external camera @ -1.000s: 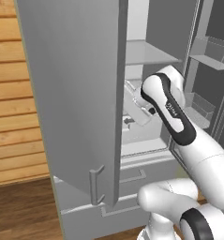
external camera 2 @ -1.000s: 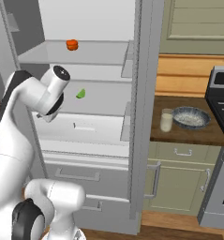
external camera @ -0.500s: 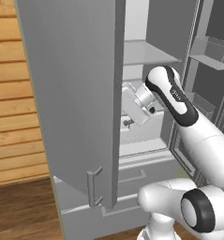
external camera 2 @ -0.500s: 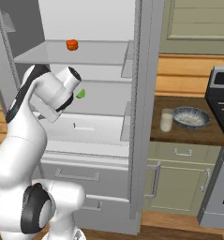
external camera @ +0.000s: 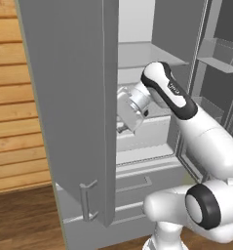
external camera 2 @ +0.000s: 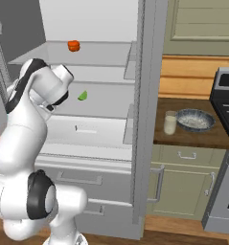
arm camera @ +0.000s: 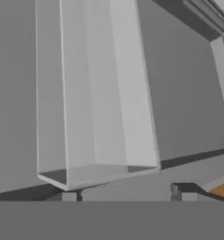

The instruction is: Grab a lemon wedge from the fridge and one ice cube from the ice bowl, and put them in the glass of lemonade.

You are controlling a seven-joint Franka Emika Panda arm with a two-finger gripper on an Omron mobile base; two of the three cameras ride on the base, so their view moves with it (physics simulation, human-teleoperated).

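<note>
My gripper [arm camera: 125, 196] stands wide, holding nothing, inside the fridge [external camera: 74, 122]; a door-bin edge [arm camera: 99, 171] sits close ahead, wedge [external camera 2: 82, 96] apart.

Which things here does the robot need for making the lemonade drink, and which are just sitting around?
Needed for the job:
- lemon wedge, green, on a fridge shelf
- ice bowl on the counter
- glass of lemonade beside the bowl
- the tool, holding nothing

Just sitting around:
- round orange-red item on the upper shelf
- stove at the right
</note>
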